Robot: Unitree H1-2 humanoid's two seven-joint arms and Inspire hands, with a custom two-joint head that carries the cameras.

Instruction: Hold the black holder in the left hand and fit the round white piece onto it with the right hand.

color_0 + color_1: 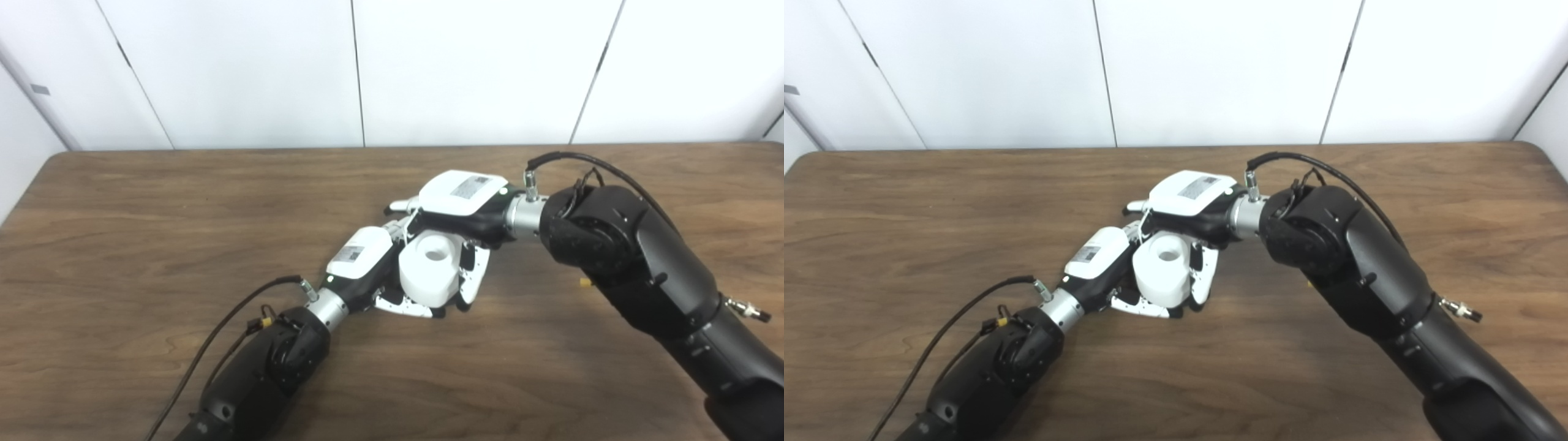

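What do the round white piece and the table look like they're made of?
The round white piece looks like matte plastic, possibly printed: uniform white, soft shading, no glare, clean round hole on top. The table looks like wood-grain laminate or wood with a low sheen: dark brown streaked grain and a smooth rounded edge. Which one is unclear.

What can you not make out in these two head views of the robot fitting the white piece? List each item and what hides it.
1. Black holder: not visible in either view; the round white piece and both hands cover where it would be.
2. Left hand: its grip is hidden behind the piece.
3. Right hand: apart from the thumb and one extended finger, its fingers are largely hidden under the hand itself.
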